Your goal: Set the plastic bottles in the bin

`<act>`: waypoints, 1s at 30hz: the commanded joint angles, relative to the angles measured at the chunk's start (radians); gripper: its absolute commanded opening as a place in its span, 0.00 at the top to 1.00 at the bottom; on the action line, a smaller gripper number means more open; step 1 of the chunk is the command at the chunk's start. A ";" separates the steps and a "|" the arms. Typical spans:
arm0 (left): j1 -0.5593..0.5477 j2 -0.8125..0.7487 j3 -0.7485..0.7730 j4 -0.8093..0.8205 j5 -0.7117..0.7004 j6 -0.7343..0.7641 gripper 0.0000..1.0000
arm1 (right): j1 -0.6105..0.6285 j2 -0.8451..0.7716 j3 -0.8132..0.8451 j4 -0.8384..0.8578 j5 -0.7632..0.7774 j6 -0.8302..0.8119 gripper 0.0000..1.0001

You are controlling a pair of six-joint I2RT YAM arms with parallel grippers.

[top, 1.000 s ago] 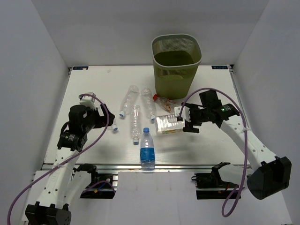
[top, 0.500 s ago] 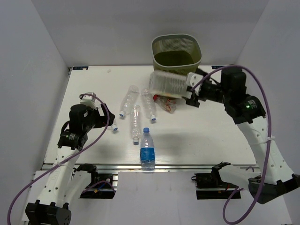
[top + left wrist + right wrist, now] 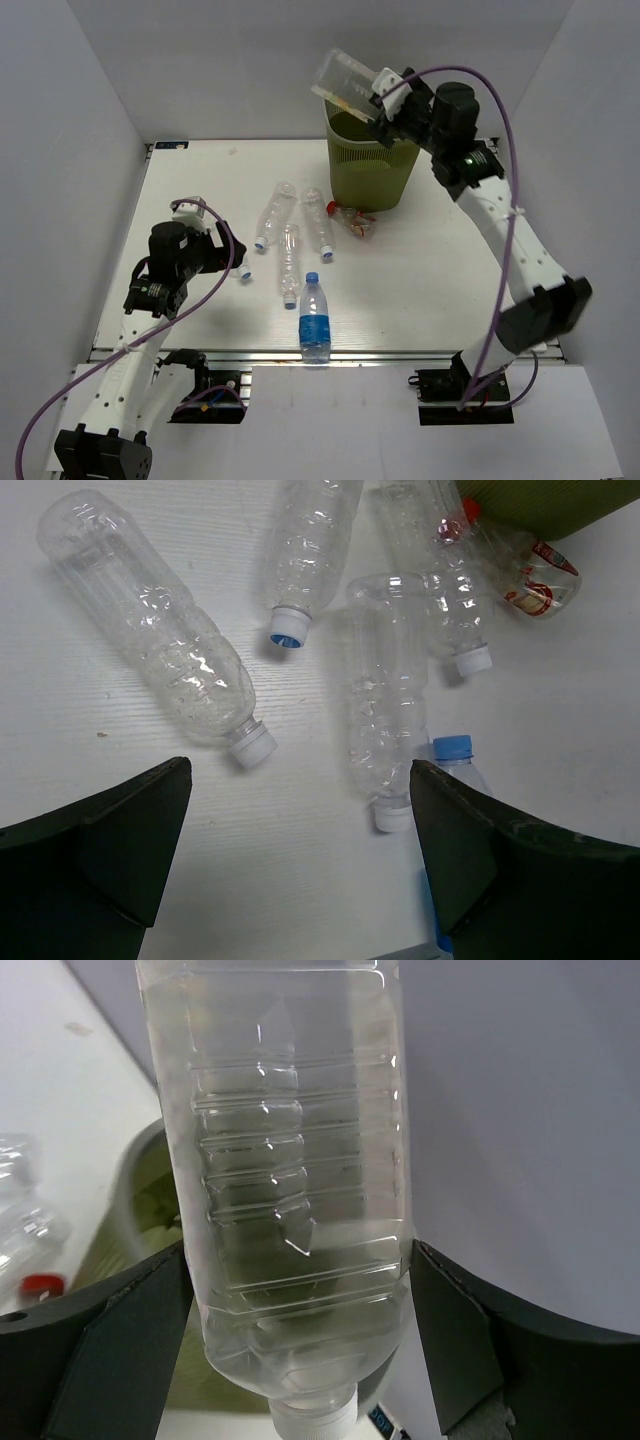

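My right gripper (image 3: 364, 98) is shut on a wide clear plastic bottle (image 3: 343, 78), which it holds tilted in the air above the olive-green bin (image 3: 372, 172). In the right wrist view that bottle (image 3: 290, 1160) fills the gap between my fingers (image 3: 470, 1350), white cap toward the camera, with the bin's rim (image 3: 140, 1195) below. Four clear bottles (image 3: 275, 213) (image 3: 318, 222) (image 3: 289, 262) lie on the table. A blue-capped bottle (image 3: 315, 316) lies near the front edge. A crushed red-capped bottle (image 3: 355, 221) lies by the bin's foot. My left gripper (image 3: 226, 254) hangs open over the table (image 3: 300, 780), short of a large clear bottle (image 3: 150, 630).
White walls close in the table (image 3: 450, 280) on the left, back and right. The bin stands at the back edge, right of centre. The lying bottles cluster mid-table between the two arms. A blue cap (image 3: 452, 748) shows next to my left gripper's right finger.
My right arm has lifted the wide bottle off the table, swung it up and back, and now holds it over the bin. The left arm has not moved.
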 commanded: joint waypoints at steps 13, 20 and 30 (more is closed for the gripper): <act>0.014 0.053 -0.009 0.002 -0.077 -0.014 0.00 | -0.067 0.348 0.307 0.123 0.056 0.061 0.17; 0.014 0.166 0.037 -0.057 -0.289 -0.151 0.00 | -0.084 0.270 0.246 0.105 0.052 0.170 0.10; -0.002 0.236 0.054 -0.091 -0.328 -0.206 0.00 | -0.104 0.288 0.270 0.028 0.053 0.176 0.10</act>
